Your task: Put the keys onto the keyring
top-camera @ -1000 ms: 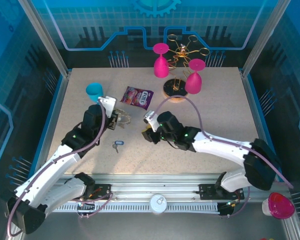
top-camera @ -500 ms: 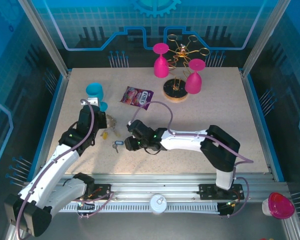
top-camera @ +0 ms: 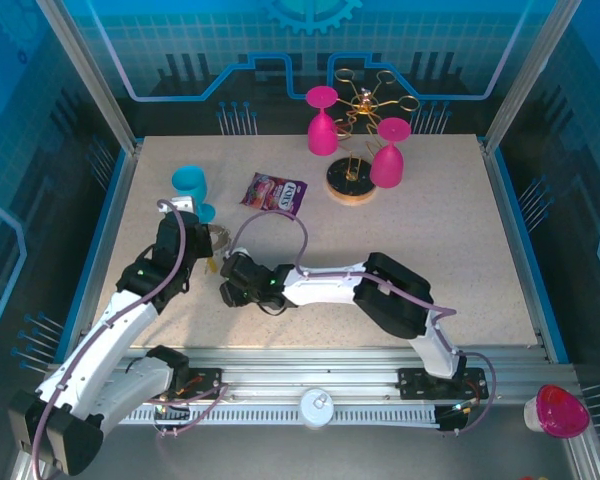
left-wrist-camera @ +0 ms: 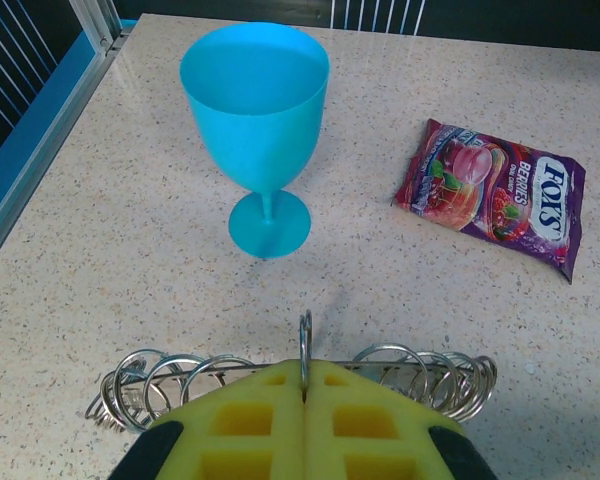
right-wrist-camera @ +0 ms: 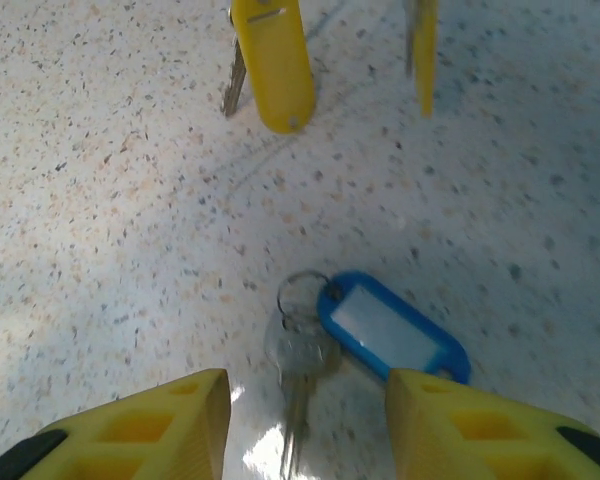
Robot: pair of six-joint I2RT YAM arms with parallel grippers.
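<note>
Toward nine o'clock on the table (top-camera: pixel 430 230), seen from above, the left gripper (left-wrist-camera: pixel 305 388) has its yellow pads pressed together on the thin grey wire of the keyring (left-wrist-camera: pixel 305 335). The wire stands up edge-on between the pads. Small split rings (left-wrist-camera: pixel 145 385) sit in a row along the keyring, at nine and three o'clock from the grip. In the left wrist view a blue goblet (left-wrist-camera: pixel 260 130) stands upright at twelve o'clock from the pads. A purple candy bag (left-wrist-camera: pixel 495 195) lies flat at about two o'clock, well apart from the goblet.

The right arm reaches across the table toward nine o'clock. The right gripper (right-wrist-camera: pixel 305 388) hangs low over the surface with its jaws apart, holding nothing. Between its two yellow fingers (right-wrist-camera: pixel 130 430) a silver key (right-wrist-camera: pixel 298 365) lies flat on the table. Its blue tag (right-wrist-camera: pixel 395 338) is joined to it at three o'clock. At twelve o'clock in that view is a yellow tag (right-wrist-camera: pixel 272 60) with a second key (right-wrist-camera: pixel 234 88) just behind it; whether they touch the table I cannot tell.

Around one o'clock on the table two pink goblets (top-camera: pixel 322 125) hang upside down from a gold wire rack (top-camera: pixel 365 100).
</note>
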